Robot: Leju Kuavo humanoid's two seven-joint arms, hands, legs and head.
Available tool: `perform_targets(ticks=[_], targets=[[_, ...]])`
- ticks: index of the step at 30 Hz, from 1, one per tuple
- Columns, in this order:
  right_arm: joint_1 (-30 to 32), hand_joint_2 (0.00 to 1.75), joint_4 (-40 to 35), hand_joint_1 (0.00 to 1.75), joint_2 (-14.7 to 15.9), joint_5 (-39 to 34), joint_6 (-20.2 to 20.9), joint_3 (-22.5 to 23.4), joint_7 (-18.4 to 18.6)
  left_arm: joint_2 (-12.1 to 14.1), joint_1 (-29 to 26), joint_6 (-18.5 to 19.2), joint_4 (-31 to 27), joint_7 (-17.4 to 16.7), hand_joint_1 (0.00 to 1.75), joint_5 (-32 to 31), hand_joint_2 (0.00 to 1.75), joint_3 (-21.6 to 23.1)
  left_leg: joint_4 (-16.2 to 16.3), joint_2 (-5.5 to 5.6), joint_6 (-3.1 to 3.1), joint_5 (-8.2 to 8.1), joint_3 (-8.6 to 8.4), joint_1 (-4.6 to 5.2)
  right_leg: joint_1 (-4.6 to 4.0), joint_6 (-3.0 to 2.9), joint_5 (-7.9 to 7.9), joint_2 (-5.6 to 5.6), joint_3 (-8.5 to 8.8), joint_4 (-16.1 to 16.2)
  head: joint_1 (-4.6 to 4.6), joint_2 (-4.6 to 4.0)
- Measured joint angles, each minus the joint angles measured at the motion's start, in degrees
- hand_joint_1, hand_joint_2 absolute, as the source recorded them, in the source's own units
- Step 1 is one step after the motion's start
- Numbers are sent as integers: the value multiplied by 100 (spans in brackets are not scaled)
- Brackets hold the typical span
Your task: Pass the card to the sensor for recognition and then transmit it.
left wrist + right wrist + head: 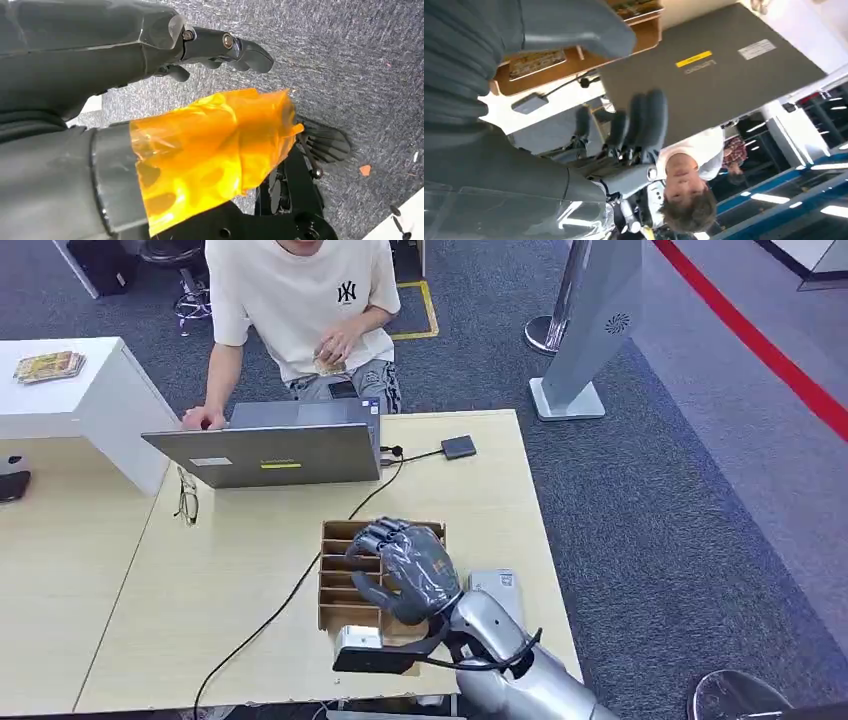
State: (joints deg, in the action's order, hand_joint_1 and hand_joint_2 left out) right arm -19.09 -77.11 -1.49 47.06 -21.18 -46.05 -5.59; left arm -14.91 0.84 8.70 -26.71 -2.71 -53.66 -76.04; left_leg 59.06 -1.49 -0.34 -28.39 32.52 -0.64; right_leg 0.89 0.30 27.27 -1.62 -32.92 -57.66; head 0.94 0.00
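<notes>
Your robot's right hand hovers over the brown cardboard slotted card box near the front edge of the pale wooden table, palm down, fingers curled loosely and apart. In the right wrist view nothing sits between those fingers, so I judge it empty and poised to reach into a slot. The box stands close to the robot, probably so that a short reach gets a card.

The box is split into several narrow compartments stacked toward the robot. In the right wrist view you can see two flat printed cards lying in compartments; the hand hides the rest, so I cannot tell how many cards there are.

The small dark flat sensor pad lies at the far edge of the table, its black cable running to the laptop's side. It sits beside the grey open laptop, where a person in a cream T-shirt is seated.

Your left hand hangs over grey carpet, fingers extended and holding nothing, with orange film wrapped round its thumb.
</notes>
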Motion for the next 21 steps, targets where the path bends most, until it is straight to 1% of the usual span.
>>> perform_targets(ticks=[1, 4, 10, 16, 17, 18, 21], targets=[[-14, 175, 31, 133, 0, 35, -13, 0, 33, 2, 0, -4, 2, 7, 0, -7, 0, 0, 0, 0, 0, 0, 0, 0, 0, 0, 0, 0, 0, 0, 2, 0], [-70, 175, 140, 129, 0, 98, -50, 0, 103, 2, 2, -13, 6, 33, 0, -35, 0, 0, 0, 0, 0, 0, 0, 0, 0, 0, 0, 0, 0, 0, 0, 0], [-176, 175, 319, 129, 0, 212, -63, 2, 236, 13, 3, -15, 39, 37, 0, -52, 0, 0, 0, 0, 0, 0, -1, 0, 0, 0, 0, 0, 0, 0, 2, 0], [-202, 175, 417, 131, 0, 258, -66, 2, 251, 33, 4, -15, 59, 37, 0, -52, 0, 0, 0, 0, 0, 0, 0, 0, 0, 0, 0, 0, 0, 0, 0, 0], [-204, 175, 430, 124, 0, 258, -66, 2, 251, 35, 5, -15, 63, 37, 0, -52, 0, 0, 0, 0, 0, 0, 0, 0, 0, 0, 0, 0, 0, 0, 2, 0], [-207, 175, 437, 131, 0, 258, -66, 2, 251, 37, 5, -15, 68, 37, 0, -52, 0, 0, 0, 0, 0, 0, 0, 0, 0, 0, 0, 0, 0, 0, 2, 0], [-227, 175, 474, 129, 0, 284, -59, 2, 295, 44, 7, -15, 79, 37, 0, -55, 0, 0, 0, 0, 0, 0, 0, 0, 0, 0, 0, 0, 0, 0, 2, 0]])
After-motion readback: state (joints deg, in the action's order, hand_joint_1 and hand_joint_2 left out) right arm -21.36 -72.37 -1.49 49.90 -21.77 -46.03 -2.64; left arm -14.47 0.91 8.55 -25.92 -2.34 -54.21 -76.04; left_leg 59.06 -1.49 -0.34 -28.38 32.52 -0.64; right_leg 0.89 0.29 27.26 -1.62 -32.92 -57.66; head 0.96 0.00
